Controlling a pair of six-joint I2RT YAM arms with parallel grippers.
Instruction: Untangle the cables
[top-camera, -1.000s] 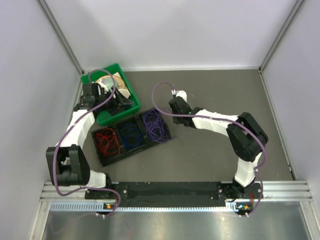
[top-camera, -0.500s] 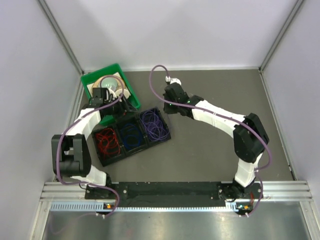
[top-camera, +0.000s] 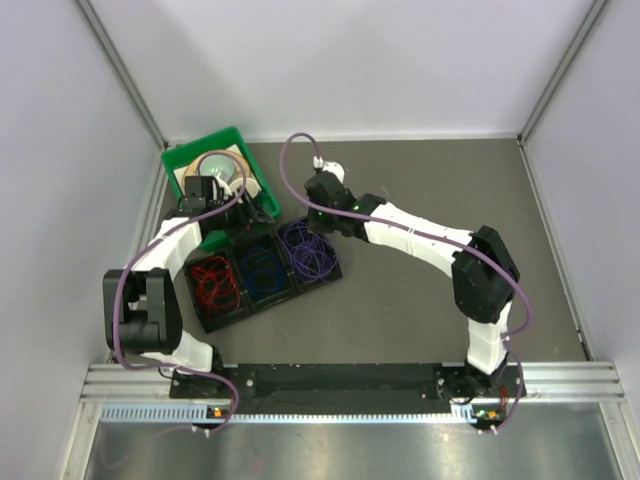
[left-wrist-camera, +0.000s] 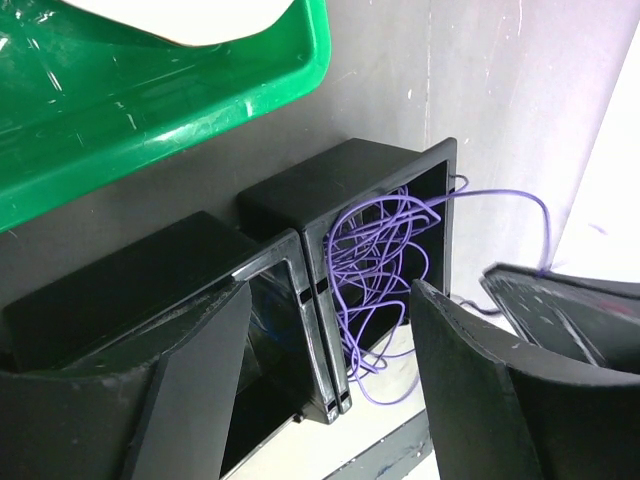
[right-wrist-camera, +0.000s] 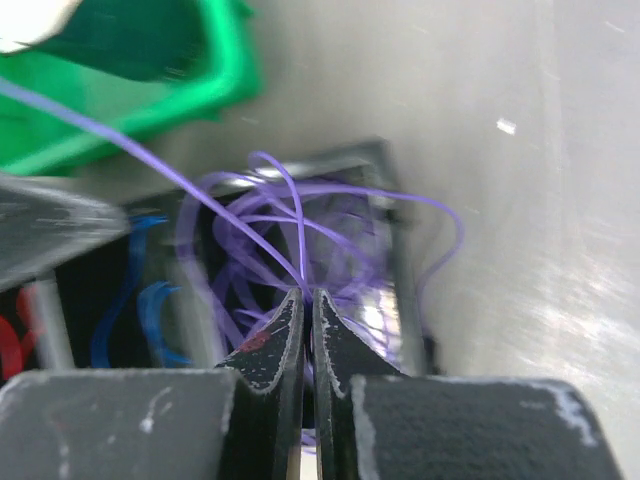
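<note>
A dull grey table (top-camera: 430, 200) sits between plain white walls, with both arm bases along its near edge. At the far left corner stands a green bin (top-camera: 200, 141). Touching its near side is a black tray (left-wrist-camera: 340, 175) with three compartments in a row.

The cables lie sorted by colour in that tray. The red cables (top-camera: 215, 283) are in the left compartment, the blue cables (top-camera: 262, 270) in the middle one, and the purple cables (top-camera: 308, 252) in the right one, each a loose tangle of loops.

The left arm bends back over the bin, and the left claw (left-wrist-camera: 330, 300) hangs at the bin's near edge above the tray. Its fingers (left-wrist-camera: 190, 380) are spread wide with nothing between them. Its camera looks past the divider into the purple compartment.

The right arm reaches across the table from the right, and the right claw (right-wrist-camera: 308, 296) is low over the purple compartment. Its fingers (right-wrist-camera: 270, 350) are pressed together, pinching a single purple strand at the tips.

From the left wrist, one purple loop arcs out over the tray's wall to the right claw (left-wrist-camera: 560, 300). A few more strands spill over the tray's open end.
</note>
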